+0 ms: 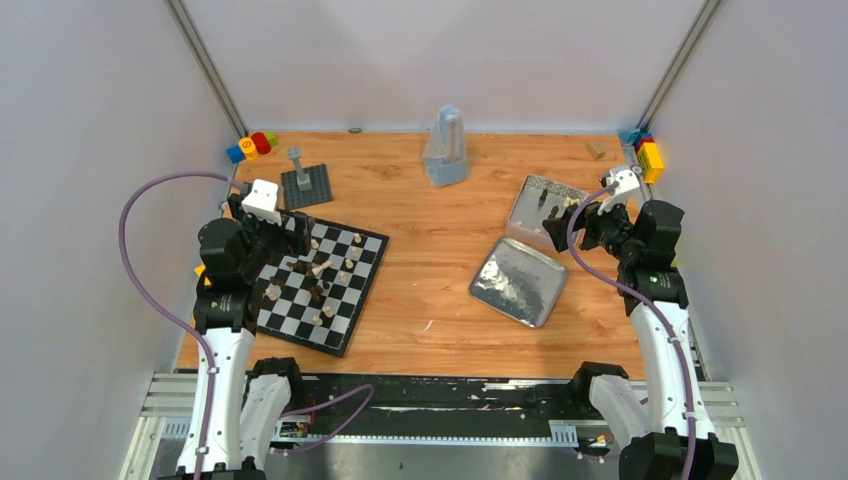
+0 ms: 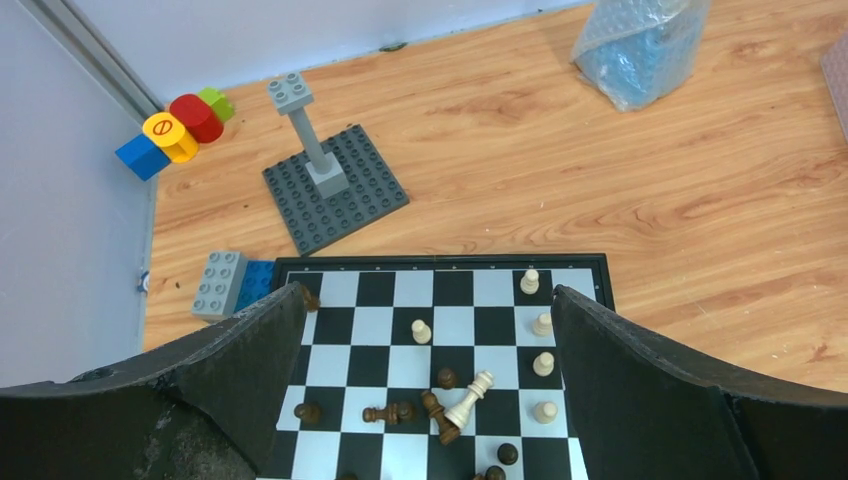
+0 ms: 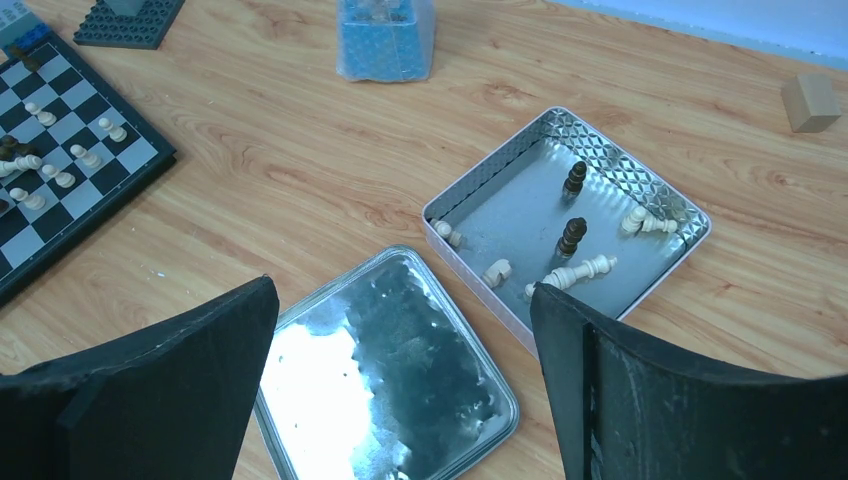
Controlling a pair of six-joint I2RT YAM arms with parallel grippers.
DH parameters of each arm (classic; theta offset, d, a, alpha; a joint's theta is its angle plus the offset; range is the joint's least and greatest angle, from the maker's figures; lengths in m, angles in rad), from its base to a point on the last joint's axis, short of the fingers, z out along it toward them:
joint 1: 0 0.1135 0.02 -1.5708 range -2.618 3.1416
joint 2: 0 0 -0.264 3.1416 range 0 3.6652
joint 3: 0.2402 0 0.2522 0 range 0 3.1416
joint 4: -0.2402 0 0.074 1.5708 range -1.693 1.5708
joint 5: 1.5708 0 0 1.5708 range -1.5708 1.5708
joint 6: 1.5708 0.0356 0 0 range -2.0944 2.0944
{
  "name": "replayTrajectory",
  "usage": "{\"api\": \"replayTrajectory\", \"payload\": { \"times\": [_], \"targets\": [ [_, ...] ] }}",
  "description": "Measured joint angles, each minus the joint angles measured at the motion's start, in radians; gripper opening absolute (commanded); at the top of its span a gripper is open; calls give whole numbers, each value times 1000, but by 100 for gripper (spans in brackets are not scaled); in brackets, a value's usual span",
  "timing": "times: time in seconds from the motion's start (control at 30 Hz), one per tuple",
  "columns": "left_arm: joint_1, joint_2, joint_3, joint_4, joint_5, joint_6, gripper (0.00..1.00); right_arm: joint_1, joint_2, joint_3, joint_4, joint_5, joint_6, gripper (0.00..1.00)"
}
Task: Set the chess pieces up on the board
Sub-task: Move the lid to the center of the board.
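The setup is only beginning. The left gripper is hanging with its jaws spread wide, holding nothing, and the board is lying beneath and between them. A few pale chess pieces are standing in a loose column near its right jaw, while others are lying toppled midway between the jaws. The right gripper, equally wide and empty, is hovering with the tin just beyond its right jaw, and more pieces are waiting inside. No row is looking complete yet.
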Motion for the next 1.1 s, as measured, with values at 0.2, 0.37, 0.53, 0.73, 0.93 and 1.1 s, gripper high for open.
{"api": "replayTrajectory", "payload": {
  "times": [0.2, 0.37, 0.53, 0.73, 0.93, 1.1],
  "targets": [
    [0, 0, 0, 0, 6, 0, 100, 0, 0, 0, 0, 0, 0, 100],
    [0, 0, -1, 0, 5, 0, 100, 0, 0, 0, 0, -3, 0, 100],
    [0, 1, 0, -15, 11, 0, 100, 1, 1, 0, -42, -96, -50, 98],
    [-1, 14, 0, -37, 53, 7, 100, 171, 102, -2, -155, -68, -201, 94],
    [-1, 23, 0, -53, 82, 13, 100, 481, 234, -104, -219, 109, -342, 80],
    [-2, 25, 0, -53, 85, 22, 100, 579, 383, -111, -233, 200, -391, 64]
  ]
}}
